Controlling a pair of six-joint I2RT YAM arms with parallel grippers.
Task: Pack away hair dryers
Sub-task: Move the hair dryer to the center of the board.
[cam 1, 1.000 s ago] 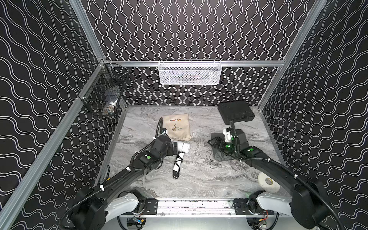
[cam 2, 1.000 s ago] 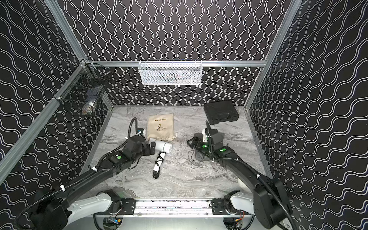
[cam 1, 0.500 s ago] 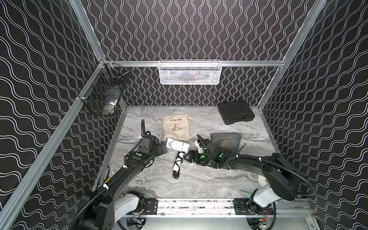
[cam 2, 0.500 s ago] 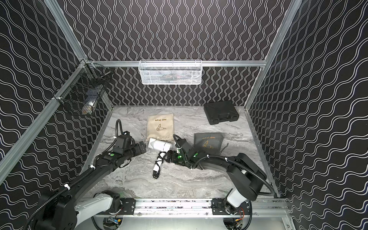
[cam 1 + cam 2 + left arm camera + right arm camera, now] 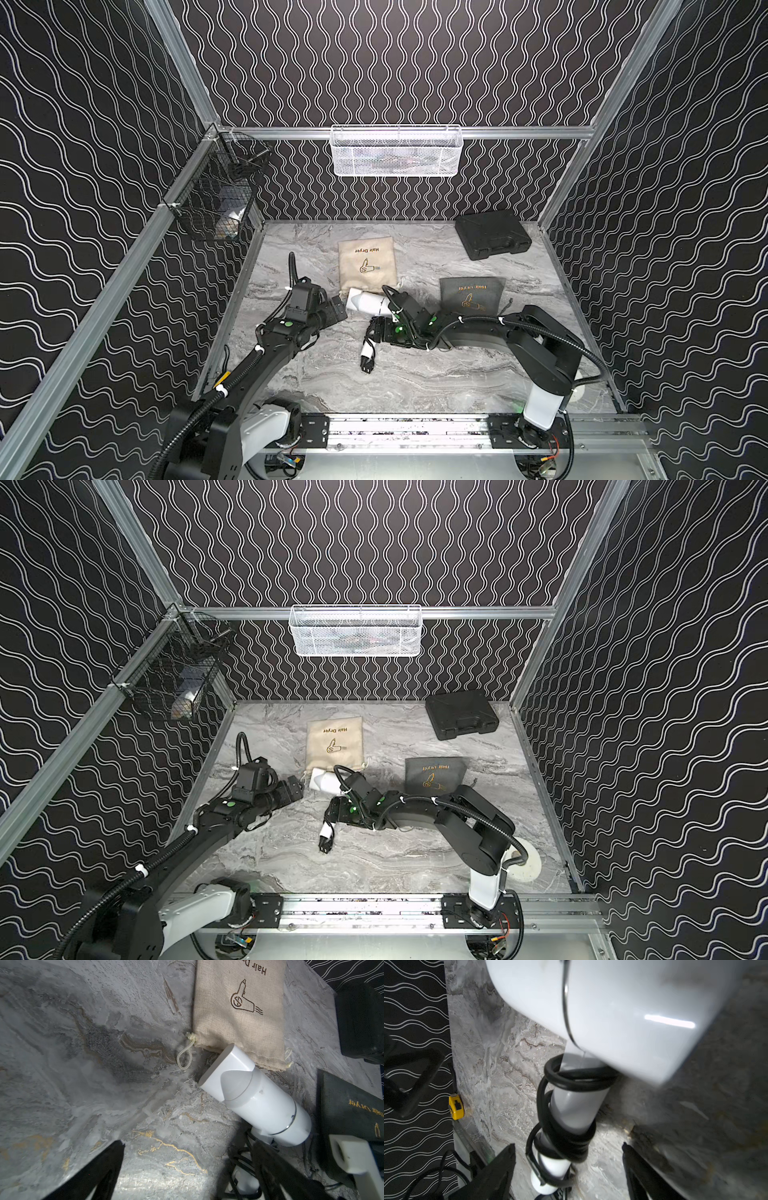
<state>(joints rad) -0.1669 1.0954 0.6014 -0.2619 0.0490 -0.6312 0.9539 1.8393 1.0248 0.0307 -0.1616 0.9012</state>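
A white hair dryer (image 5: 365, 301) lies in the middle of the table, in both top views, its nozzle touching the mouth of the beige pouch (image 5: 368, 266). Black cord is wound round its handle (image 5: 571, 1109), and the plug (image 5: 366, 365) points toward the front. My right gripper (image 5: 568, 1147) is open, low over the handle, one finger on each side and neither touching it. My left gripper (image 5: 336, 311) is open just left of the nozzle, with only bare table between its fingers (image 5: 108, 1163). In the left wrist view the dryer (image 5: 255, 1101) lies close by.
A grey pouch (image 5: 471, 295) lies flat right of the dryer, behind my right arm. A black hard case (image 5: 492, 235) sits at the back right. A white mesh basket (image 5: 397, 151) hangs on the back rail and a black wire basket (image 5: 216, 199) on the left rail.
My right arm has swung left from the grey pouch, which now lies flat, to the dryer's handle. My left gripper has backed off a little to the left of the dryer.
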